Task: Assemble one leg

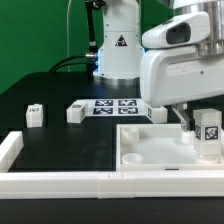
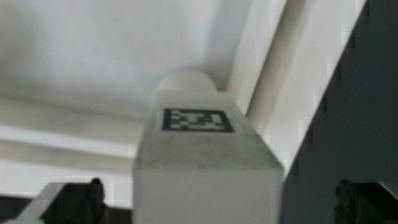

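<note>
My gripper [image 1: 203, 136] is open around a leg [image 1: 209, 124], a chunky white block with a black-and-white tag. The leg is upright over the large white panel [image 1: 150, 146], near that panel's corner at the exterior view's right. In the wrist view the leg [image 2: 203, 150] is between my two dark fingers [image 2: 71, 203], with the panel [image 2: 107, 70] behind it and the panel's edge beside it. Whether the leg touches the panel I cannot tell. Two more legs [image 1: 35, 115] [image 1: 75, 113] stand on the black table at the exterior view's left.
The marker board [image 1: 115, 107] lies flat behind the panel, in front of the arm's white base [image 1: 118, 50]. Long white rim bars [image 1: 70, 181] run along the table's near side and up the exterior view's left [image 1: 10, 148].
</note>
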Robot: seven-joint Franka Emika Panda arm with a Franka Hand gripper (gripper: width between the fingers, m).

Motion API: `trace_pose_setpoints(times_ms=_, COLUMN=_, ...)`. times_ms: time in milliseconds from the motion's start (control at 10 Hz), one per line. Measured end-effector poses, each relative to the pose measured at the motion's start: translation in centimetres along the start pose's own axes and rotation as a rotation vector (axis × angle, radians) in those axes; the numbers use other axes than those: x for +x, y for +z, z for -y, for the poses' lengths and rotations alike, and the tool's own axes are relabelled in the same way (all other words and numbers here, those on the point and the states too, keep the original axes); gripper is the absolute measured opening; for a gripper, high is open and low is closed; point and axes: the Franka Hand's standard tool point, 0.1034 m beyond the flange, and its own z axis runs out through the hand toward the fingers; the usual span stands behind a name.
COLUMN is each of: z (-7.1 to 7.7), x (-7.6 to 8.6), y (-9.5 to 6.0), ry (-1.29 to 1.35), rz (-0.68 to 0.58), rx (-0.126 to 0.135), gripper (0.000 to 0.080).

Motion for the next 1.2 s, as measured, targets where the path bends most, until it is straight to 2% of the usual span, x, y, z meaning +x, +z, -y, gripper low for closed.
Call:
trace_pose_setpoints(times_ms=100, z=-0.32, x=0.37, y=0.04, ry=0.005, rz=-0.022, rx=-0.005, gripper=0.0649)
trace_pose_setpoints(times_ms=400, z=-1.11, x=0.15, y=0.22, ry=0.015, rz=-0.033, rx=-0.01, gripper=0.0649)
trace_pose_setpoints(times_ms=500, z=-1.13, x=-0.11, y=0.45, ry=0.016, rz=-0.037, rx=-0.013, gripper=0.0528)
trace_pose_setpoints(times_ms=600, z=-0.92, x=-0.3, y=0.63, ry=0.013, rz=-0.036, rx=-0.013, gripper=0.0528)
trace_pose_setpoints(times_ms=700, z=-0.96, x=-0.25, y=0.6, ry=0.013, rz=-0.037, rx=-0.013, gripper=0.0389)
trace_pose_setpoints(times_ms=800, z=-0.98, x=-0.26, y=0.59, ry=0.014, rz=-0.037, rx=-0.013, gripper=0.0288)
trace_pose_setpoints(times_ms=1200, z=-0.93, x=-0.26, y=0.61, ry=0.108, rz=-0.038, rx=-0.008, gripper=0.029)
